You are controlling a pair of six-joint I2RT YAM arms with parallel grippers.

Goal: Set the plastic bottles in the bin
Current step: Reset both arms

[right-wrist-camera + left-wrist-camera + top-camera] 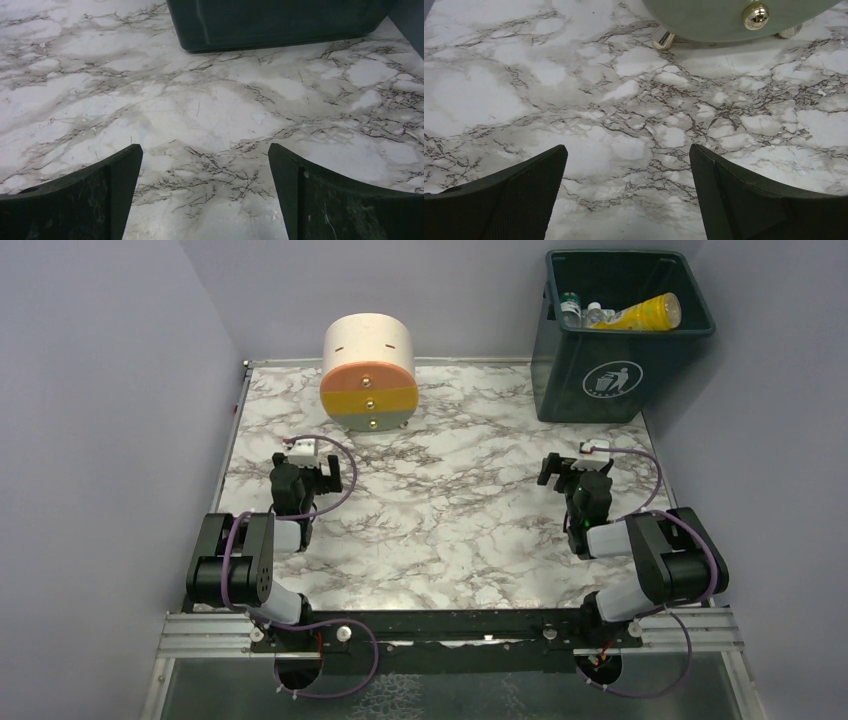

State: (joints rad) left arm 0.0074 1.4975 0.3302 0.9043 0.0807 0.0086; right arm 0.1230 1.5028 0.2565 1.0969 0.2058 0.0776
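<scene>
The job looks finished, or very nearly so. In the top view the plastic bottles (600, 312) that can be seen all lie inside the bin (620, 380), which stands at the far right corner of the table (450, 530). A yellow bottle (645, 311) rests slantwise on top of the heap, with a couple of clear ones beside it towards the bin's left wall. How many more sit underneath cannot be told, since the bin's depth is hidden. No bottle shows anywhere on the marble top in any of the three views. The only other thing on it is the round drawer unit (368, 375) at the far left of centre, with its orange, yellow and green fronts. From that I judge that nothing is left to collect, unless a bottle lies out of sight behind the drawer unit or the bin. The left gripper (318, 468) hangs over bare marble just short of the drawer unit, whose lowest front and brass knob (756, 16) fill the top of its wrist view. Its jaws are spread wide, with nothing between them and touching nothing. The right gripper (577, 466) is likewise fully spread and empty, poised above bare table a little short of the bin, whose dark base shows at the top of its wrist view.
</scene>
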